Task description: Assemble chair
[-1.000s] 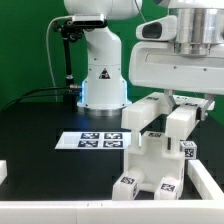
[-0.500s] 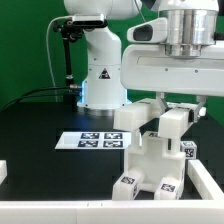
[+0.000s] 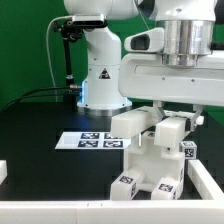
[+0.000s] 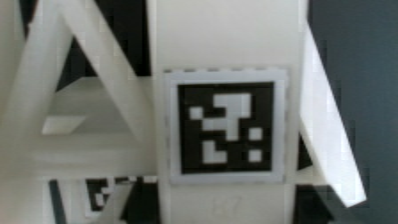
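Several white blocky parts with black-and-white tags stand joined as the partly built chair (image 3: 152,165) at the exterior view's lower right. My gripper (image 3: 168,109) hangs just above it and is shut on a white chair part (image 3: 133,122), a forked piece with two thick arms that stick out toward the exterior camera. The wrist view is filled by a white bar carrying one square tag (image 4: 228,125), with slanted white pieces (image 4: 98,110) behind it. My fingers show at the bottom edge there, on both sides of the bar.
The marker board (image 3: 93,140) lies flat on the black table, to the exterior view's left of the chair. The robot's base (image 3: 102,80) stands behind it. White edge pieces sit at the table's lower corners (image 3: 4,172) (image 3: 208,185).
My hand has moved toward the exterior view's left and slightly down, carrying the white part with it, closer over the chair. The chair has shifted slightly to the left; the marker board has not moved.
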Tool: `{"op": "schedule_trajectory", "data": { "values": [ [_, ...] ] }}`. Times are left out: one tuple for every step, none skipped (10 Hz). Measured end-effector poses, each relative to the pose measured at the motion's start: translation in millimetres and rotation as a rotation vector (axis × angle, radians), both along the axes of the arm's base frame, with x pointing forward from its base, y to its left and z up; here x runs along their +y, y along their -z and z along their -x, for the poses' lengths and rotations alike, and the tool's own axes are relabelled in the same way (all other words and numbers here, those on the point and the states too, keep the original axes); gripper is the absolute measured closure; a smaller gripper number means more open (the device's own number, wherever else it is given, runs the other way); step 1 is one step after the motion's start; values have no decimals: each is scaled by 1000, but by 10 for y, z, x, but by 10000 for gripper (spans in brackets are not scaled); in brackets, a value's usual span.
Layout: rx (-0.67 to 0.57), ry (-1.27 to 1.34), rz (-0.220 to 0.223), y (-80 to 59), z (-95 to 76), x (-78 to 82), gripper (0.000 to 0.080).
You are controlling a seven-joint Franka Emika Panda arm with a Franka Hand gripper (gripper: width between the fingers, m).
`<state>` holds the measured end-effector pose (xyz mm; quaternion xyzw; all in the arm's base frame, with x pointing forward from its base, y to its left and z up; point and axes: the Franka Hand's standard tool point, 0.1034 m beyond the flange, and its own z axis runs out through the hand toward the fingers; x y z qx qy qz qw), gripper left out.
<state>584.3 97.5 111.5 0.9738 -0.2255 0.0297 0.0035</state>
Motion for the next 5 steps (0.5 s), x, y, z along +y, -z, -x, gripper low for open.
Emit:
{"op": "schedule_trajectory", "data": {
  "values": [
    [-13, -1, 0, -1, -26, 3, 512],
    [-17, -1, 0, 0, -32, 4, 512],
    [-23, 1, -10, 10, -37, -20, 512],
    [-17, 13, -24, 58, -28, -78, 512],
    [-3, 20, -34, 103, -15, -144, 503]
  ]
}}
